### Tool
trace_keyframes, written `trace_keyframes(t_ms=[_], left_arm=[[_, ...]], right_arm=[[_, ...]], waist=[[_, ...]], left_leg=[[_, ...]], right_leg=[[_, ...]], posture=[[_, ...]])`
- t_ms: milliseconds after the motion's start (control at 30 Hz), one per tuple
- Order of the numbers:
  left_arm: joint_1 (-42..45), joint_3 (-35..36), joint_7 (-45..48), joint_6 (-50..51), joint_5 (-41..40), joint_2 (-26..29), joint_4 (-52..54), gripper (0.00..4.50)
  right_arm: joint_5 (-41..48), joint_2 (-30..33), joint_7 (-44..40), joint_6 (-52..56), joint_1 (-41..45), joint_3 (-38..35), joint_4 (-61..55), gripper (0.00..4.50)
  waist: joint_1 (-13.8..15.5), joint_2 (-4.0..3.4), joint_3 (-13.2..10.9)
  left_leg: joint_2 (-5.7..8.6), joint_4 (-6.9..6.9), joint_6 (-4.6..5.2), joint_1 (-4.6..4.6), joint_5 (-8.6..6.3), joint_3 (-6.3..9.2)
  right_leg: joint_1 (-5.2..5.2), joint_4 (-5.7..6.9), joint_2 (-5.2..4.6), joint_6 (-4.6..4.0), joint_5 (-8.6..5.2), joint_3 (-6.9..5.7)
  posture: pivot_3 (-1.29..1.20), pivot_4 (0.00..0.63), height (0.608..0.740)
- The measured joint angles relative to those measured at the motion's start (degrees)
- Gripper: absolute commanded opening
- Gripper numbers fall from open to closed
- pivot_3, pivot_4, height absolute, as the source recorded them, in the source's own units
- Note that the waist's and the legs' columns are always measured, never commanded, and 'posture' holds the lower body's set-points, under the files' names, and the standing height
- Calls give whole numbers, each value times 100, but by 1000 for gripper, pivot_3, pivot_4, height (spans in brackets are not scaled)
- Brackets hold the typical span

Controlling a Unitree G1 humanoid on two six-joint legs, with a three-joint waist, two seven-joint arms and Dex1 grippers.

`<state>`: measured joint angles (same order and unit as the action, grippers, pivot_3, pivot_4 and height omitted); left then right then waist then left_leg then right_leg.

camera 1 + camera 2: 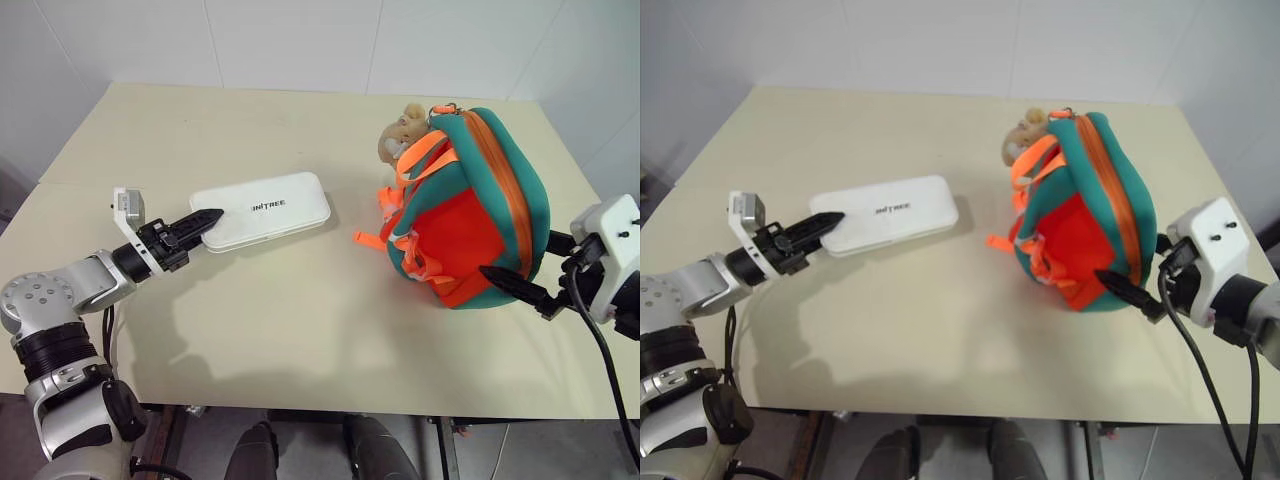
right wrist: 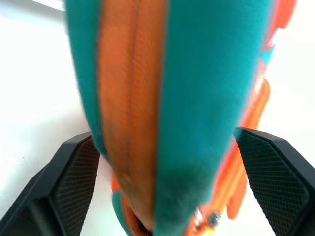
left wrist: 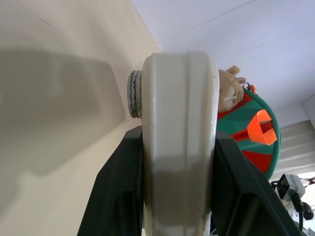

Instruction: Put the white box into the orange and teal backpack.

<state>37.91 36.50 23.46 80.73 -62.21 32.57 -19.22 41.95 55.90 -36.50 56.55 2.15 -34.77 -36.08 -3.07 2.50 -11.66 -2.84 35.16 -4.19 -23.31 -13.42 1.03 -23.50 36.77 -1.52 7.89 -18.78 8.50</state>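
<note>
The white box (image 1: 262,209) is held level above the cream table (image 1: 280,330), left of centre, its dark lettering facing up; the left gripper (image 1: 201,224) reaches in level from the left and pinches the box's near-left end, and the left wrist view shows a black finger (image 3: 115,196) pressed against each flat face of the box; the box is lifted clear of the table, its far end too. The backpack (image 1: 470,210) stands on the right side of the table, well apart from the box, teal with an orange panel toward the box and an orange zip line running over its top; orange straps (image 1: 405,190) hang down its left side and a tan plush toy (image 1: 403,130) sits at its far upper corner. The right gripper (image 1: 515,285) is at the backpack's near right edge; its fingers (image 2: 74,182) are spread wide on either side of the teal and orange edge, not clamping it.
</note>
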Motion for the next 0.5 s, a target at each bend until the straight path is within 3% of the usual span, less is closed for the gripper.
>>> trace_keyframes(t_ms=[233,500], left_arm=[[19,-182,135,-124,131,12,-204,1318],[62,-253,244,-153,173,19,-208,1318]], right_arm=[[-126,418,-233,188,-621,-429,3,4500],[-725,800,-824,223,-1887,-638,-36,4500]], waist=[[0,1,0],[11,3,0]], left_leg=[[1,3,0,1,0,-1],[2,3,0,1,0,-1]], right_leg=[[1,1,0,0,0,1],[2,0,1,1,0,0]], posture=[[0,150,740],[0,150,740]])
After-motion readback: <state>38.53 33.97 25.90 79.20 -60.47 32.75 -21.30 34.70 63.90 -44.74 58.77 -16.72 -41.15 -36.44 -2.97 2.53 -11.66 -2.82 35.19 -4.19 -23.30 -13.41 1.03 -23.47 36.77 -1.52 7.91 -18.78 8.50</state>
